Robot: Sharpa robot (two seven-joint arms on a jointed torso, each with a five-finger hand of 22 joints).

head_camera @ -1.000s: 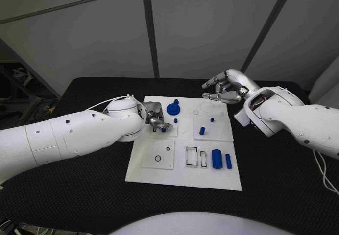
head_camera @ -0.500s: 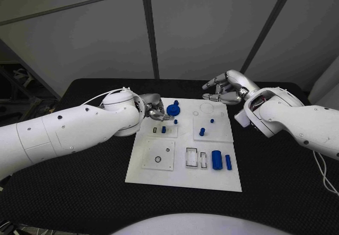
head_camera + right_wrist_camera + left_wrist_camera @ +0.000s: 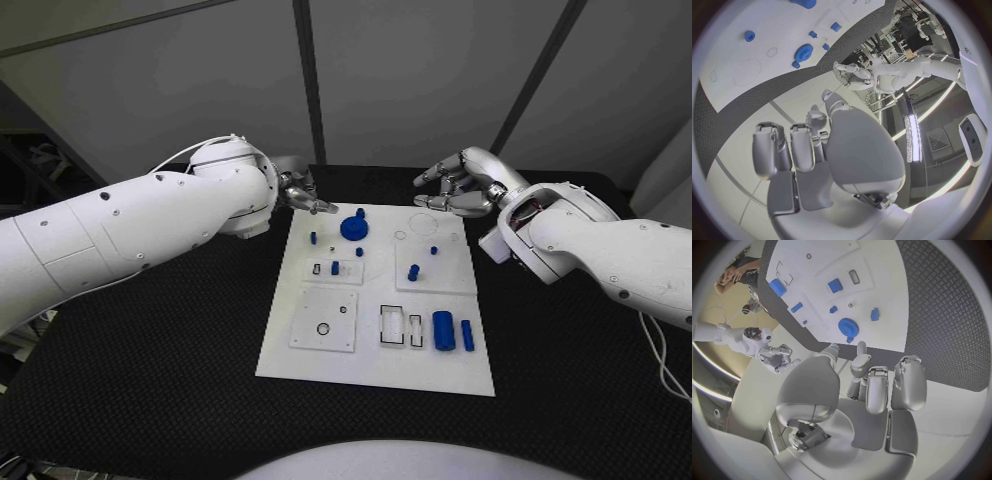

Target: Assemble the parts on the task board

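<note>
The white task board lies in the middle of the black table. On its far part stand a blue gear and several small blue pegs, one of them on the left inner plate. Two blue cylinders lie near the board's right edge. My left hand hovers off the board's far left corner, fingers loosely bent, holding nothing; the left wrist view shows its fingertips just beside the gear. My right hand hangs beyond the far right corner, also with nothing in it, and its fingers are apart.
Black table surface surrounds the board on all sides. An empty rectangular slot and a small ring sit on the board's near half. A grey panel wall rises behind the table.
My left hand has lifted off the board's left inner plate and drawn back to the far left corner, leaving a small blue peg uncovered there. The right hand has stayed put.
</note>
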